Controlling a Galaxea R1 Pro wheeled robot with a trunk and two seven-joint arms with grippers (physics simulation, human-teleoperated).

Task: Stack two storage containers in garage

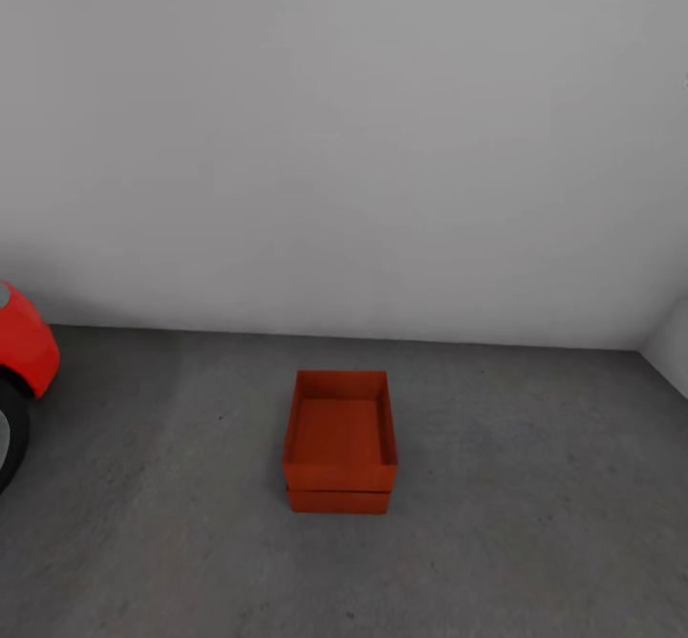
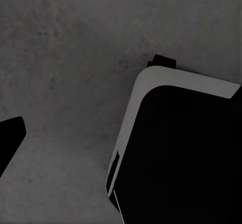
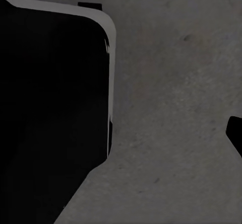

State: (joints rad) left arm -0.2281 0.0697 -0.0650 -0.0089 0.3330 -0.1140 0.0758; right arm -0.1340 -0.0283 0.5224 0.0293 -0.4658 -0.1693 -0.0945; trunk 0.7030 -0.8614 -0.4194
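Storage containers stacked on garage floor, near the wall.
Stacking looks complete; no further move needed; finger state cannot be told.

Stood stacked containers mid-floor, open concrete on every side. Blocked behind by white wall, well apart; flanked far left by red car. Left top tray's mouth unobstructed.

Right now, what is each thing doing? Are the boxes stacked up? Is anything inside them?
Top storage container: stacked on the other, upright, open-topped, nothing inside.
Bottom storage container: flat on the concrete floor, covered by the top one.
Red car: standing at the left, apart from the containers.
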